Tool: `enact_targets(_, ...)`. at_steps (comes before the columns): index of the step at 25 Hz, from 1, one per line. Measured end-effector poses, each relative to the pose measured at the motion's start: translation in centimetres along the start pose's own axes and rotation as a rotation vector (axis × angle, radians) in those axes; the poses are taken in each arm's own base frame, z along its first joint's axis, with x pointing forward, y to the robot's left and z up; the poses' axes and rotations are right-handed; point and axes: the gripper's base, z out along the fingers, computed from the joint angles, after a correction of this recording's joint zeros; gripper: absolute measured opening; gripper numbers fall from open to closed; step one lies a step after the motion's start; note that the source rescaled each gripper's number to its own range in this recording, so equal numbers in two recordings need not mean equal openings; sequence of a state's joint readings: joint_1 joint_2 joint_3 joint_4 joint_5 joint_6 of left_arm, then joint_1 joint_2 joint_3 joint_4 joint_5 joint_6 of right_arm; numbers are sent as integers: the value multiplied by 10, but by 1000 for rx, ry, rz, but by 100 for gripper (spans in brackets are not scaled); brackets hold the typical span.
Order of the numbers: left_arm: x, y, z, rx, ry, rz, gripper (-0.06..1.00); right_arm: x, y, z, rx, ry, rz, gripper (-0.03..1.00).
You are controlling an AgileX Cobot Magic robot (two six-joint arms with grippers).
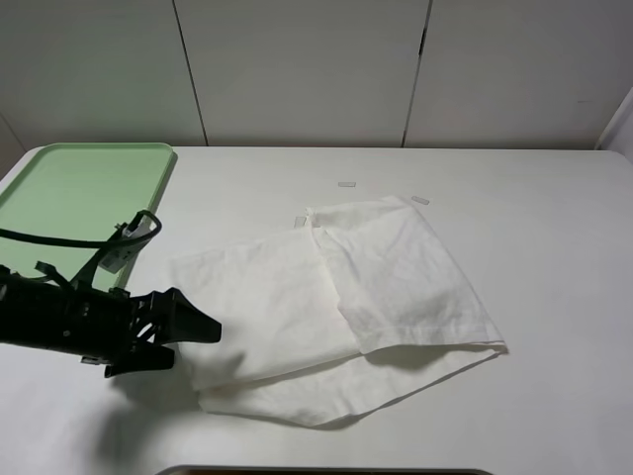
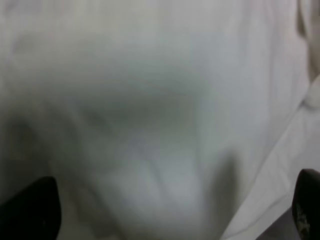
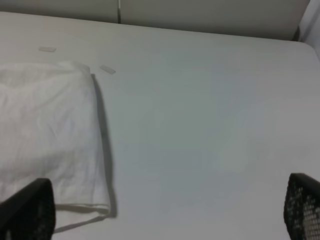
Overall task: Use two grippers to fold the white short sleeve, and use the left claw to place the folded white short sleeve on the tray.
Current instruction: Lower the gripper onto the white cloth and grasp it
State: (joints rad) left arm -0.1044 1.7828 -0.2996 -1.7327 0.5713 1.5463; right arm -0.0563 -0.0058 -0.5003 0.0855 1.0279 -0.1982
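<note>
Reading my L claw [image 1: 190, 339] as wide open, empty, tips right at the left edge of the shirt [image 1: 326, 297], cloth filling its cam. R claw [image 3: 165, 215] also fully open, gripping nothing, over bare table [image 1: 554, 247] beside shirt's right edge. Shirt lies part-folded mid-table; tray [image 1: 79, 188] sits far left, apart from it.

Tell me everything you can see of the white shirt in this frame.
The shirt is off-white, thin, wrinkled cloth with hemmed edges, lying flat on the table, partly folded: its right part lies doubled over the middle, layers showing below. The open left gripper is at its left edge; contact unclear.
</note>
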Motion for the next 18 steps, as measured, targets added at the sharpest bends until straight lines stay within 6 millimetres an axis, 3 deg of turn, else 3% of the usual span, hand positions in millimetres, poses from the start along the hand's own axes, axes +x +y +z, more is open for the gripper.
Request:
enact_targets(7, -19, -2, 20, 93, 28, -9, 90, 0, 0, 0, 0, 0, 0, 100)
enact_targets(12, -25, -4, 32, 100, 53, 15, 73, 0, 0, 0, 0, 0, 0, 100)
enact_targets(14, -27, -4, 37, 85, 62, 25, 60, 0, 0, 0, 0, 0, 0, 100)
enact_targets(15, -29, -3, 41, 54, 68, 40, 39, 0, 0, 0, 0, 0, 0, 100)
enact_targets(16, -31, -2, 43, 35, 69, 53, 26, 0, 0, 0, 0, 0, 0, 100)
enact_targets(18, -33, -1, 43, 17, 73, 74, 13, 0, 0, 0, 0, 0, 0, 100)
